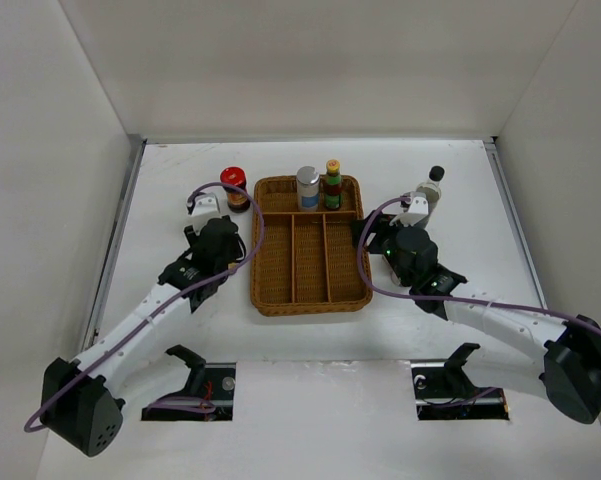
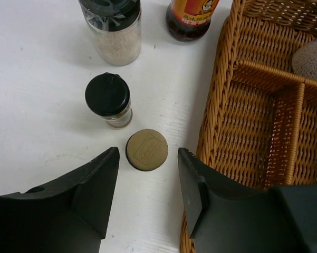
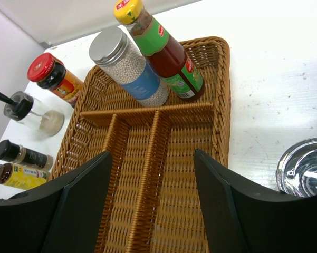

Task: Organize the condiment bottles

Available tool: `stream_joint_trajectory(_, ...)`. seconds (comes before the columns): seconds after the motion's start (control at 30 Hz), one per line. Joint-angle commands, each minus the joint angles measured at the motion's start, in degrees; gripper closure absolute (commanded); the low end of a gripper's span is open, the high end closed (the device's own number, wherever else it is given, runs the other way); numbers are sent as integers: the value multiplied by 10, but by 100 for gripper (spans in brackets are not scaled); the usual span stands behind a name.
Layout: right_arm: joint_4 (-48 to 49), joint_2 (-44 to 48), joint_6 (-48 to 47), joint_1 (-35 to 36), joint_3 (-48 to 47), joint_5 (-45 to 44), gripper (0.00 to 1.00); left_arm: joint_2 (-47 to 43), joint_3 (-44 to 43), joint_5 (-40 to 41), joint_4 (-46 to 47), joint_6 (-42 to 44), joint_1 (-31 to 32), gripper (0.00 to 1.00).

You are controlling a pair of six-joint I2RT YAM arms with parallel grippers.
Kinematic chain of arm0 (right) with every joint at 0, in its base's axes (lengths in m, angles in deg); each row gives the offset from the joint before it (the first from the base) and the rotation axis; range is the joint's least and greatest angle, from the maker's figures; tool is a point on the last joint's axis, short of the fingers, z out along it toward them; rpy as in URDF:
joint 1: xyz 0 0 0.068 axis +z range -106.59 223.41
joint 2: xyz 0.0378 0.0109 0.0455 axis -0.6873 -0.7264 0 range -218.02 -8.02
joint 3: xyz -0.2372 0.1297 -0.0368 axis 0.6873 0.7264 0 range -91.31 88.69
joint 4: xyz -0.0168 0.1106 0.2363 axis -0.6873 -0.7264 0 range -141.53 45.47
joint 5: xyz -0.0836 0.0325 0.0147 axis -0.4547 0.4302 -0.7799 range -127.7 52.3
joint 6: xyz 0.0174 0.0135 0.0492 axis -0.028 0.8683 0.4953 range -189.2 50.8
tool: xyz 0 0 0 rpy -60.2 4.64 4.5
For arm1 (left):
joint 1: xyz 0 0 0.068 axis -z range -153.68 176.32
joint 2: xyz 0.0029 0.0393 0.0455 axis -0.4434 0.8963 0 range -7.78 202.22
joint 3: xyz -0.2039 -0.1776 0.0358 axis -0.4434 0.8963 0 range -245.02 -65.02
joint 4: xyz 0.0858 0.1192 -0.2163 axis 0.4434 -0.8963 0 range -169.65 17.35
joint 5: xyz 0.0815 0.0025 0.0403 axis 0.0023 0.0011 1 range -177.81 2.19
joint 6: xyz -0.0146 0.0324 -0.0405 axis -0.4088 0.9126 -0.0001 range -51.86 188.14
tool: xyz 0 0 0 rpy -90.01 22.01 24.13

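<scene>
In the left wrist view my left gripper (image 2: pixel 147 164) is open and empty above the table beside the wicker tray (image 2: pixel 237 105). A tan-capped bottle (image 2: pixel 147 150) stands just ahead of the fingertips. Beyond it are a small black-capped bottle (image 2: pixel 107 97), a clear shaker of white grains (image 2: pixel 115 31) and a red-capped jar (image 1: pixel 235 188). In the right wrist view my right gripper (image 3: pixel 152 155) is open and empty above the tray's long compartments. A silver-capped jar (image 3: pixel 129 66) and a yellow-capped sauce bottle (image 3: pixel 161 50) stand in the tray's back compartment.
The tray (image 1: pixel 310 245) sits mid-table between the arms. A clear black-topped bottle (image 1: pixel 435 185) stands right of it, near my right gripper (image 1: pixel 385 232). A shiny silver round top (image 3: pixel 305 166) shows low right in the right wrist view. White walls enclose the table.
</scene>
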Motion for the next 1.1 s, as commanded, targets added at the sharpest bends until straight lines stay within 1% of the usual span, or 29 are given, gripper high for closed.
stream_joint_trajectory(0.0, 34, 0, -2, 0, -12, 5, 30, 7, 10, -1, 46, 2, -7, 56)
stream_joint_trajectory(0.17, 30, -1, 0, 0, -13, 9, 30, 24, 15, 0, 68, 6, -13, 65)
stream_joint_trajectory(0.27, 35, 2, 1, 0, -10, 9, 30, 29, 14, -3, 76, 9, -16, 76)
stream_joint_trajectory(0.33, 32, -1, 4, 0, -11, 11, 30, 20, 7, 2, 77, 16, -4, 80)
stream_joint_trajectory(0.47, 37, 4, -1, 1, -11, 10, 30, -9, -46, 31, 85, 42, 27, 81)
stream_joint_trajectory(0.53, 37, -1, 3, 1, -10, 12, 31, -9, -89, 43, 95, 65, 40, 81)
stream_joint_trajectory(0.6, 36, -2, 0, 1, -12, 12, 31, 6, -122, 46, 130, 85, 49, 81)
stream_joint_trajectory(0.7, 38, -2, -1, 2, -12, 10, 31, 56, -167, 32, 198, 101, 55, 81)
stream_joint_trajectory(0.87, 36, 6, -1, 2, -10, 8, 31, 202, -258, -12, 278, 123, 42, 81)
stream_joint_trajectory(0.97, 36, 10, 0, 2, -8, 10, 31, 285, -311, -37, 288, 120, 20, 81)
stream_joint_trajectory(1.07, 35, 14, -1, 2, -8, 8, 31, 341, -347, -56, 298, 118, 8, 81)
